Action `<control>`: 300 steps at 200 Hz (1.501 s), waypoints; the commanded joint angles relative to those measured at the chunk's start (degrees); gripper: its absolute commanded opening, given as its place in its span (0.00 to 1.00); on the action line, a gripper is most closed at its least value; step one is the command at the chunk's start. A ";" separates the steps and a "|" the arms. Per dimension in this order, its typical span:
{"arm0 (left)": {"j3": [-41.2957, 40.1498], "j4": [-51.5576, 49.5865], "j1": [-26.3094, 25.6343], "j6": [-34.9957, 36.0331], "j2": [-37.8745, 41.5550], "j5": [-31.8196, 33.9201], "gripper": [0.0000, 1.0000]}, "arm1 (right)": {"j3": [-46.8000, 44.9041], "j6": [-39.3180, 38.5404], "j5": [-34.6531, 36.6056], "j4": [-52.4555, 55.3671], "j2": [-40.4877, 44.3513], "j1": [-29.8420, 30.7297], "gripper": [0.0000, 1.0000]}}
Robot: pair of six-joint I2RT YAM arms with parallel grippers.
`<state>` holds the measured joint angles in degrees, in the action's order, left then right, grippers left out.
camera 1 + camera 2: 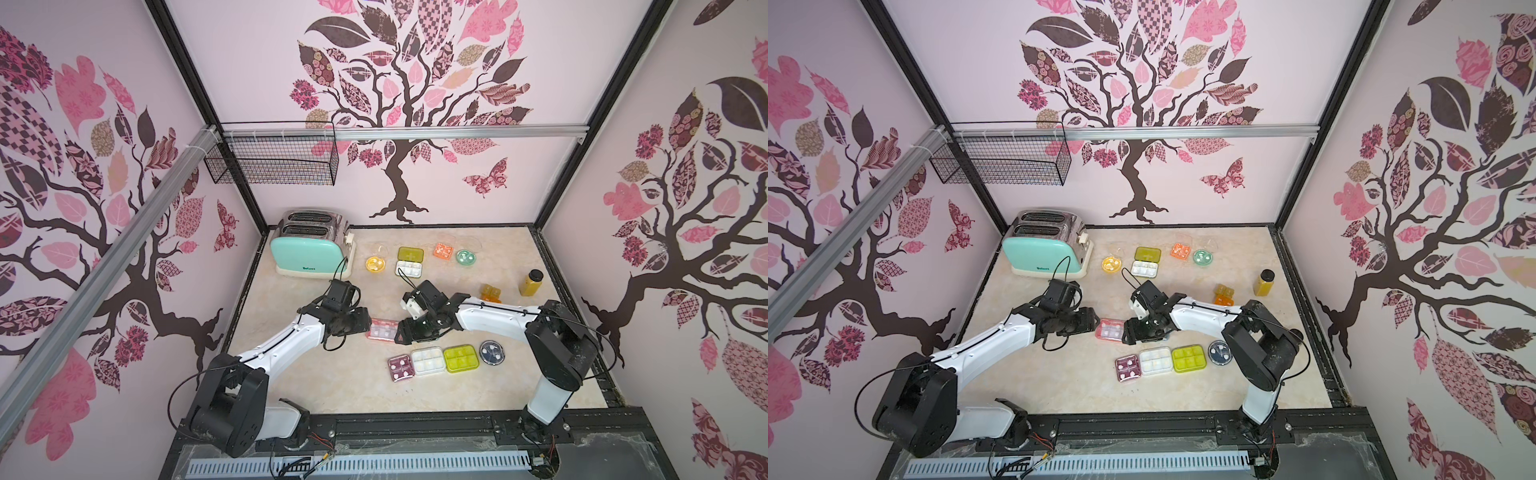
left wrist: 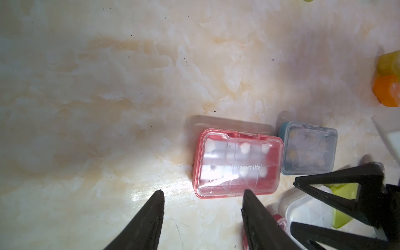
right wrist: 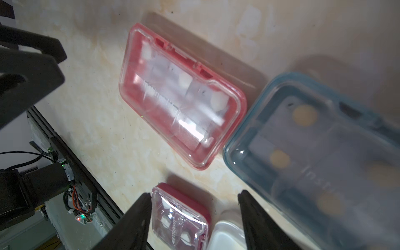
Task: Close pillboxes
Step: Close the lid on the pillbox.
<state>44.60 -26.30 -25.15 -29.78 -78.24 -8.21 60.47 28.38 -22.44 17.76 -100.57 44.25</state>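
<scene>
The bench [image 1: 291,374] is a smooth, glossy slab with a marble pattern. It is walled on three sides and bounded near me by a black rail [image 1: 415,424]. Its widest bare stretch lies on my left side, between the toaster [image 1: 311,249] and that rail. The toaster, mint with rounded sides and a chrome top, fills the far left corner.

My left pincer [image 2: 203,192] hangs with its ribbed black jaws well parted, holding nothing, just beside the pink pillbox [image 2: 238,162]. My right pincer [image 3: 194,193] is likewise spread and empty at that box's other end, close to the maroon pillbox [image 3: 179,216].

The pink one sits mid-bench between my two pincers, a rounded rectangle with its clear lid down over the base. One short end meets an oblong blue pillbox [image 3: 313,151], and blur keeps me from telling whether that lid is latched.

Nearer the rail runs a tight row with edges almost meeting: maroon, white pillbox [image 1: 428,360], yellow-green pillbox [image 1: 461,358], round navy pillbox [image 1: 492,352]. The far pillboxes [image 1: 409,262] stand by the back edge, some with lids thrown back.
</scene>
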 commanded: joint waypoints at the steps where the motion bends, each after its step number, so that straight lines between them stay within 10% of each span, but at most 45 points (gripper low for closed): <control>1: 1.25 0.62 0.18 1.74 -1.55 -0.50 0.61 | 0.27 1.08 -0.69 -1.68 -1.72 0.40 0.70; 300: 0.80 1.31 -2.45 3.31 -10.90 -2.33 0.51 | 6.29 -0.67 3.01 0.09 -8.20 -0.39 0.47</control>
<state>45.41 -22.15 -27.38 -27.16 -88.92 -12.29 64.73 28.32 -21.04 15.27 -108.16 44.12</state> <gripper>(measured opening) 0.507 0.461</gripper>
